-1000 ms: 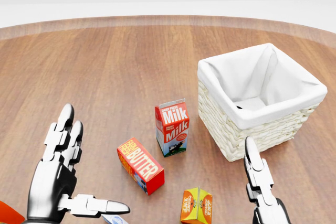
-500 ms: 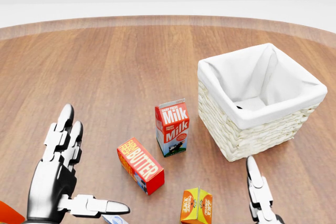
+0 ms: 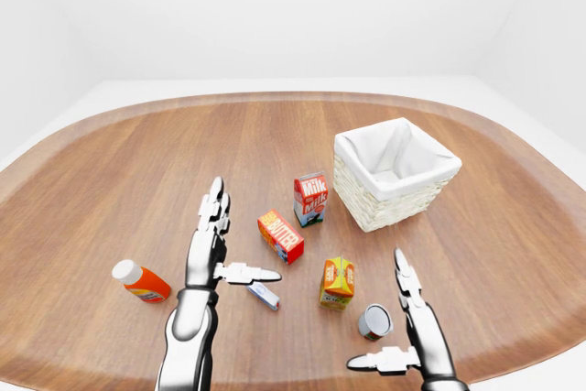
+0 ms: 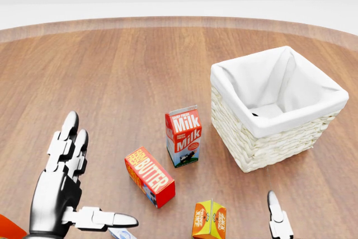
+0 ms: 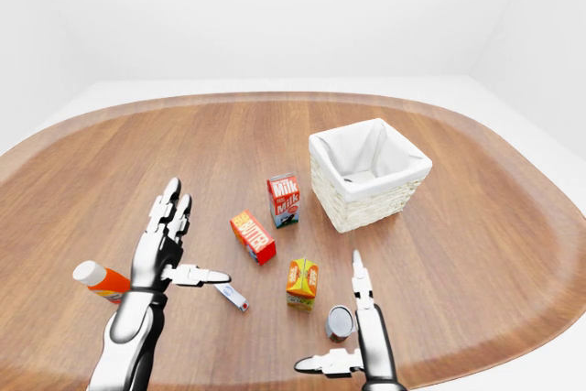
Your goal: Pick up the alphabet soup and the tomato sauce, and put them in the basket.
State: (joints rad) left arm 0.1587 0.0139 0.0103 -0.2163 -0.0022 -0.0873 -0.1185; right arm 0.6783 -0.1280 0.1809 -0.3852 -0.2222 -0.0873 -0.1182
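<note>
A white-lined wicker basket [image 3: 394, 176] stands right of centre on the wooden table. One small can [image 3: 374, 321] stands upright near the bottom edge, grey end up; its label is unreadable, so I cannot tell soup from sauce. No second can shows. My right hand [image 3: 383, 316] is open, with its fingers [image 3: 406, 283] to the right of the can and the thumb below it, not closed on it. My left hand [image 3: 240, 243] is open at the left, fingers up and thumb out, holding nothing. In the head view only the right hand's fingertip [image 4: 275, 216] shows.
A milk carton [image 3: 310, 199] stands left of the basket, with a red butter box [image 3: 280, 236] and an orange juice carton [image 3: 337, 282] below it. An orange bottle [image 3: 140, 282] stands at the far left. A small blue-white packet [image 3: 264, 295] lies under the left thumb.
In the head view my right hand has sunk towards the bottom edge, until only a fingertip shows. The left hand and the objects have not moved.
</note>
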